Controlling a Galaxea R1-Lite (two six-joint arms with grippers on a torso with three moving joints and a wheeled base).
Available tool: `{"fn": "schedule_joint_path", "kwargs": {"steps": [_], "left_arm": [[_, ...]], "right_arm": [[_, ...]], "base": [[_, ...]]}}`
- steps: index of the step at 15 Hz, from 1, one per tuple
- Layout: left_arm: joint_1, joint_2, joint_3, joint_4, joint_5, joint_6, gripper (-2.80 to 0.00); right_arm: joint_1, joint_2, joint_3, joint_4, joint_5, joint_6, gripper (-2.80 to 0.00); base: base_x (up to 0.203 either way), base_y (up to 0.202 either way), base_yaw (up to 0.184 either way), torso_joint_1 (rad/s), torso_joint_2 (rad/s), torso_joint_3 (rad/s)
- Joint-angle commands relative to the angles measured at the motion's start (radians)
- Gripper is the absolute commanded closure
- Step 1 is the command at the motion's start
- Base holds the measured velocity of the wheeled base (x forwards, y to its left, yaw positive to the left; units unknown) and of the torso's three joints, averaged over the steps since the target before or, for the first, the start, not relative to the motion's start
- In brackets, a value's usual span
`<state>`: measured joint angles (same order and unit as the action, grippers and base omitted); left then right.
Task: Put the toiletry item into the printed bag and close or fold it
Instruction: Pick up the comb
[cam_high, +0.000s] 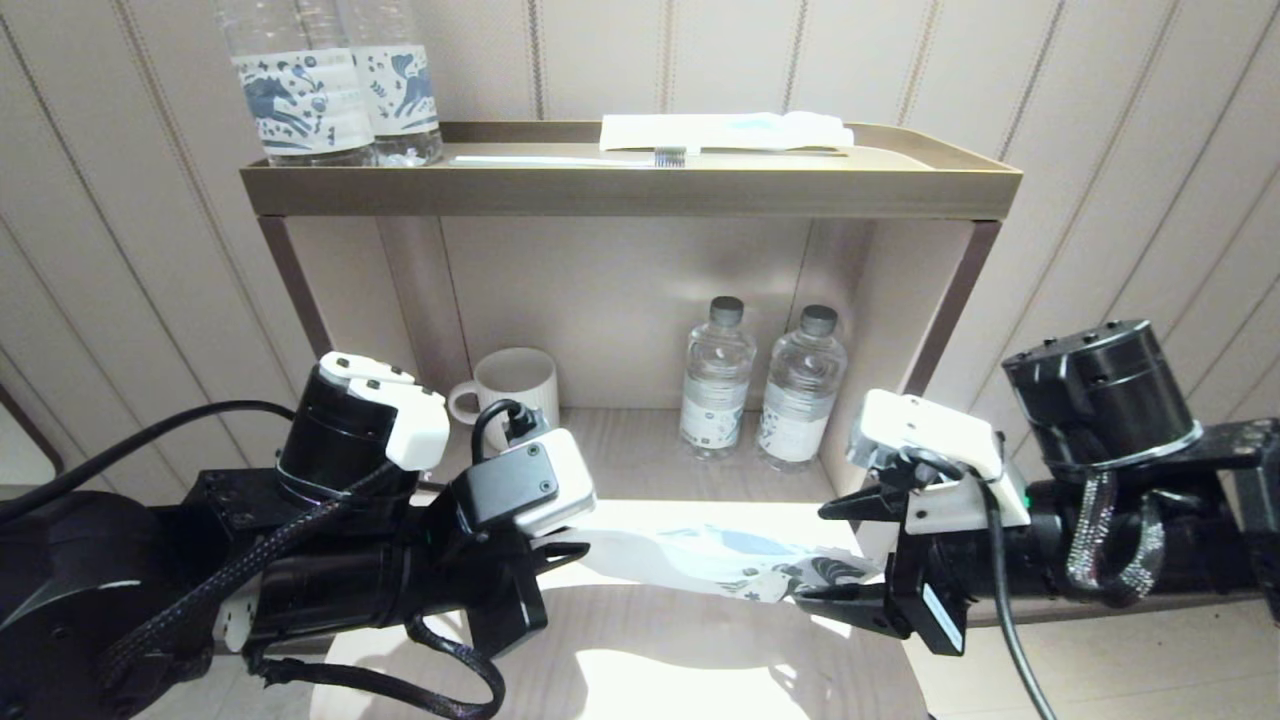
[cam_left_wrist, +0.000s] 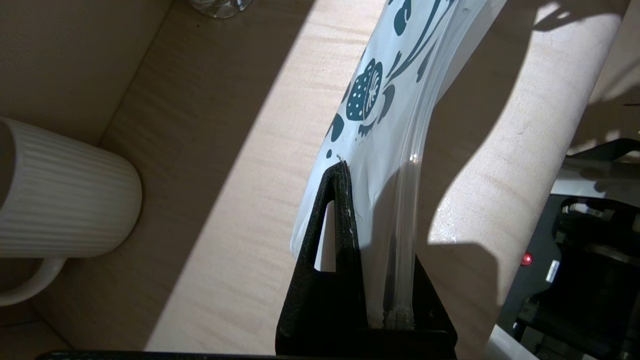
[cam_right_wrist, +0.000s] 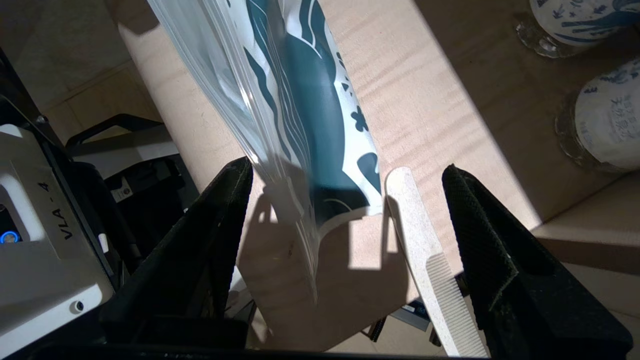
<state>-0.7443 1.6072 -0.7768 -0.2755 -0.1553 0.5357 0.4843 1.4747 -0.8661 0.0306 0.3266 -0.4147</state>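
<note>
Left gripper (cam_high: 560, 560) clamps the printed bag (cam_high: 700, 565) — its other end lies between right gripper's (cam_high: 850, 555) spread jaws.

Left gripper (cam_left_wrist: 367, 280) clamped on one end of the printed bag (cam_left_wrist: 395, 100); the black fingers (cam_left_wrist: 325, 260) pinch the white film and the clear zip strip along its edge. The bag runs away from the fingers above the pale wood shelf (cam_left_wrist: 225, 175), dark blue flower and leaf print on the stretch farther out. Ribbed white mug (cam_left_wrist: 60, 200) on its side of the shelf, well apart from the bag, handle partly in view. Base of a clear bottle (cam_left_wrist: 220, 6) at the far edge. Black robot hardware with a red light (cam_left_wrist: 526, 259) beyond the shelf's front edge.
</note>
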Motion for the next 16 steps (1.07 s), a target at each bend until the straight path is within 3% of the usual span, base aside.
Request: {"fn": "schedule_joint_path", "kwargs": {"steps": [1, 4, 7, 11, 14, 16], "left_arm": [[0.0, 0.002, -0.002, -0.002, -0.001, 0.001, 0.0], [0.006, 0.008, -0.01, -0.002, 0.0, -0.005, 0.0], [0.008, 0.011, -0.013, -0.002, -0.001, -0.024, 0.0], [0.007, 0.012, -0.007, -0.058, 0.003, -0.083, 0.0], [0.006, 0.015, 0.002, -0.101, 0.003, -0.1, 0.0], [0.007, 0.027, 0.0, -0.103, 0.002, -0.108, 0.0]], "right_arm": [[-0.005, -0.065, 0.007, 0.017, 0.002, -0.003, -2.8], [-0.009, -0.173, 0.011, 0.105, -0.005, -0.001, -2.8], [-0.029, -0.313, 0.084, 0.193, -0.078, 0.051, -2.8], [-0.154, -0.412, 0.164, 0.208, -0.123, 0.401, -2.8], [-0.298, -0.425, 0.198, 0.222, -0.132, 0.595, -2.8], [-0.328, -0.424, 0.27, 0.235, -0.133, 0.762, -2.8]], "base": [[0.0, 0.0, 0.0, 0.0, 0.0, 0.0], [0.0, 0.0, 0.0, 0.0, 0.0, 0.0], [0.0, 0.0, 0.0, 0.0, 0.0, 0.0], [0.0, 0.0, 0.0, 0.0, 0.0, 0.0], [0.0, 0.0, 0.0, 0.0, 0.0, 0.0], [0.0, 0.0, 0.0, 0.0, 0.0, 0.0]]}}
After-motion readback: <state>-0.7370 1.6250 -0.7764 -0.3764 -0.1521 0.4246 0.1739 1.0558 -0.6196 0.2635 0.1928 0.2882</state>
